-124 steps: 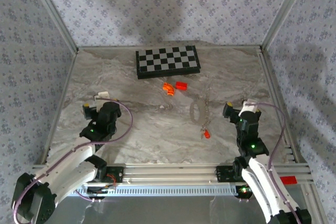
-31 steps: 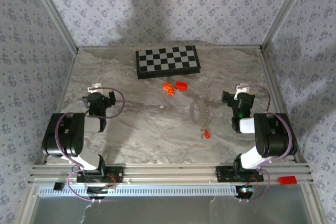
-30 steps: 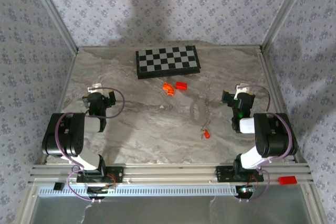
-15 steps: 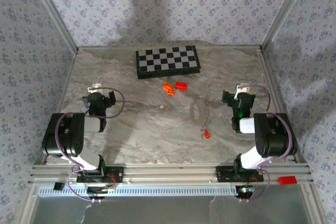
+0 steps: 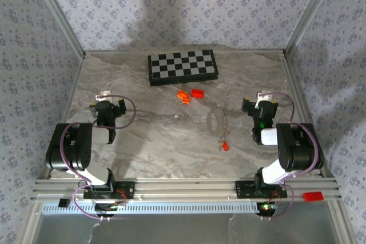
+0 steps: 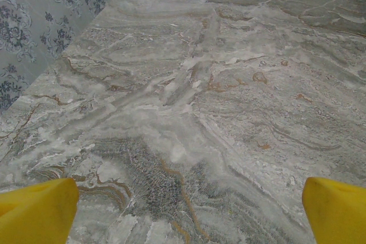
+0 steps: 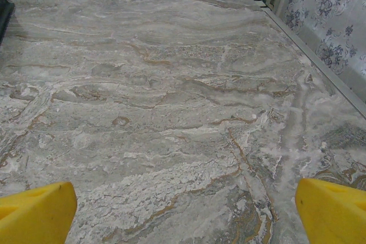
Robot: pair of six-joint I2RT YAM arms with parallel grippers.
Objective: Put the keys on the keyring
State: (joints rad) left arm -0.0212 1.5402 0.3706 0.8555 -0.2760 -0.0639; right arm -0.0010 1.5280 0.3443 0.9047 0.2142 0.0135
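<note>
The left end effector point(image 6: 186, 212) and the right end effector point(image 7: 183, 212) both stand spread wide, holding nothing; the key point(image 5: 224, 147) lies flat on the tabletop point(image 5: 148, 135), just on the near side of the keyring point(image 5: 213, 122); being tiny, the key may skid away under a pinch; the floppy keyring may sag shut once lifted, leaving no opening to thread.

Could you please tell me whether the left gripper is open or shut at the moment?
Open. The left gripper has its yellow fingertips at opposite corners of the left wrist view, with only table between them.
</note>
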